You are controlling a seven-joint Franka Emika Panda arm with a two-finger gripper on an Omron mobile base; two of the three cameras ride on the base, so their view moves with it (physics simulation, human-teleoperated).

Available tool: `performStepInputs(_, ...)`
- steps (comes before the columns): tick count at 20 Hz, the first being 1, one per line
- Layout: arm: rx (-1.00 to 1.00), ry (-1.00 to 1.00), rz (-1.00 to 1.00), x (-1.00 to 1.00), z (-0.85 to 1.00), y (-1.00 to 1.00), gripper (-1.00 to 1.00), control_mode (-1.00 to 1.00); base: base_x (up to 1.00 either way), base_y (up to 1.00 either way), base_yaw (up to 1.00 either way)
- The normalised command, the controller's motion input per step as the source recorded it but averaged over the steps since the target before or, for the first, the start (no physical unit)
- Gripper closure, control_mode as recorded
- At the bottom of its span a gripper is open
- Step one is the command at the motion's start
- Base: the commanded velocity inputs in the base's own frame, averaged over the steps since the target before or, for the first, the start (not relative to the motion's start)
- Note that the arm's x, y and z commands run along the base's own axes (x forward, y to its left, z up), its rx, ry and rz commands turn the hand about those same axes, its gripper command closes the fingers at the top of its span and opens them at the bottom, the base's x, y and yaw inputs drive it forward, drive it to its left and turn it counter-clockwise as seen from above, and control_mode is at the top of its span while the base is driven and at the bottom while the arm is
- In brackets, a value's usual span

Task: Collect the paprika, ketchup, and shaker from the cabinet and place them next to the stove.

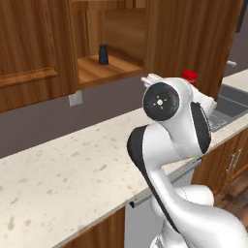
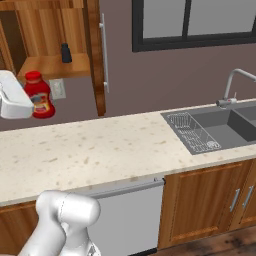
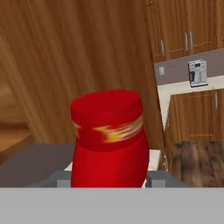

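my claw (image 3: 109, 181) is clamped on the ketchup (image 2: 39, 95), held upright above the table (image 2: 115, 145) in front of the shaker (image 2: 65, 53) in the cabinet (image 2: 55, 65).

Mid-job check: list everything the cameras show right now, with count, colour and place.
Bright red ketchup bottle: one, red with a yellow label, held up off the counter between the jaws, below the niche.
Small black-grey shaker: one, dark, standing on the niche shelf.
Brown wooden wall cabinet: one, with an open shelf niche.
Speckled beige counter: one, along the wall.
Grey sink: one, set in the counter at right, wire rack inside.
Silver faucet: one, behind the sink.
Dark-framed window: one, above the sink.
White gripper: one, shut on the bottle.
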Motion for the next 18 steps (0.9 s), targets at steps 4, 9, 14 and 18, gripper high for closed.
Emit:
performStepInputs(4,0.07,-0.03,-0.08,-1.00,-0.23,-0.51,1.00,-1.00,0.00,0.00,0.00)
performStepInputs(9,0.12,-0.03,-0.11,-0.71,-0.04,-0.72,1.00,-1.00,0.00,0.00,0.00)
performStepInputs(14,0.12,0.00,-0.11,-0.43,0.00,-0.75,1.00,-1.00,0.00,0.00,0.00)
performStepInputs(18,0.02,0.00,-0.03,-0.07,0.00,-0.17,1.00,1.00,-0.05,-0.13,-0.02)
